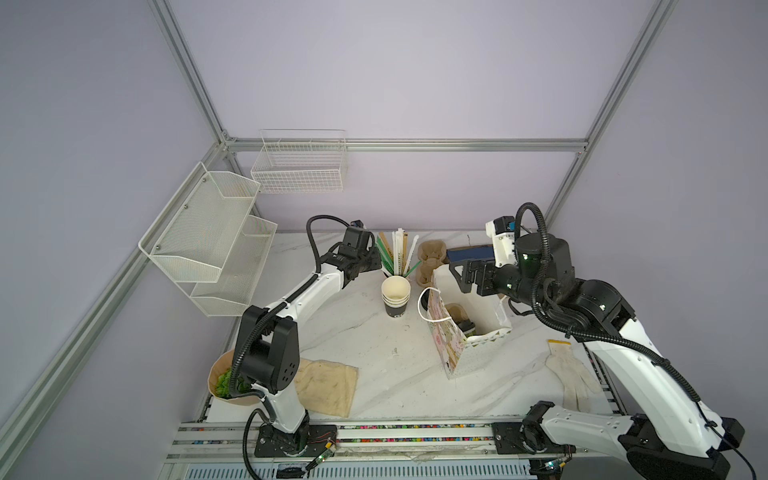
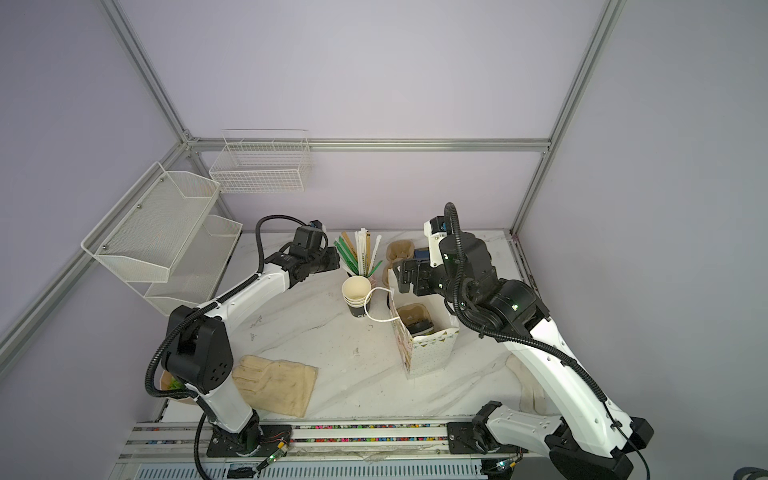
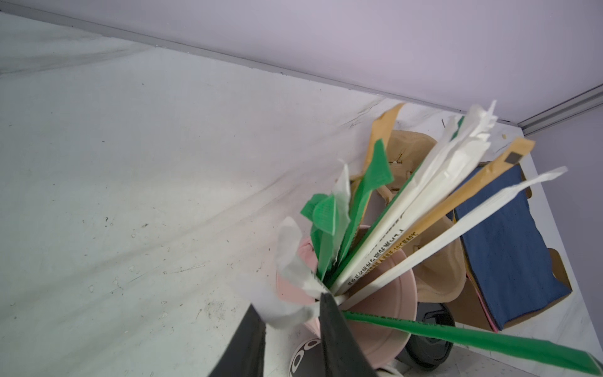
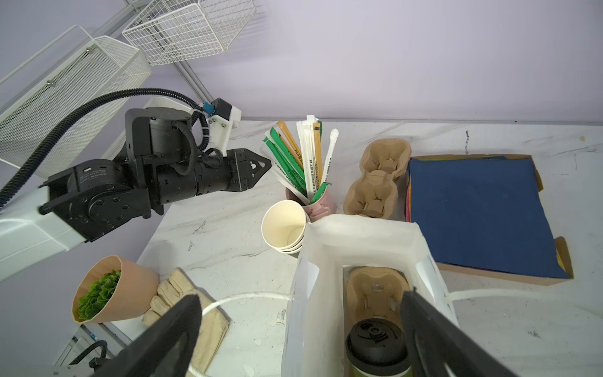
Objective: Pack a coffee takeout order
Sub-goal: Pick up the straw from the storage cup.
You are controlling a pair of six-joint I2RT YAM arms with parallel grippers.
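Dark green paper cup with black lid (image 4: pixel 377 346) stands upright in the near well of the brown moulded-pulp two-cup carrier (image 4: pixel 375 290). Both sit down inside the white paper gift bag (image 4: pixel 359 225) — lid up toward the bag mouth, cup's long axis vertical. The carrier's long axis runs along the bag, and its far well is empty. Right gripper (image 4: pixel 300 295) hangs over the bag mouth, fingers spread wide, holding nothing; probably placed to keep the mouth accessible. Navy blue paper napkin (image 4: pixel 479 215) lies flat on top of its stack in the cardboard tray (image 4: pixel 563 258), behind the bag, not packed yet. Left gripper (image 3: pixel 290 306) is at the pink cup of paper-wrapped straws (image 3: pixel 385 326), fingers narrow either side of a white wrapper — whether they actually pinch it, cannot tell. Likely after a straw for the order.
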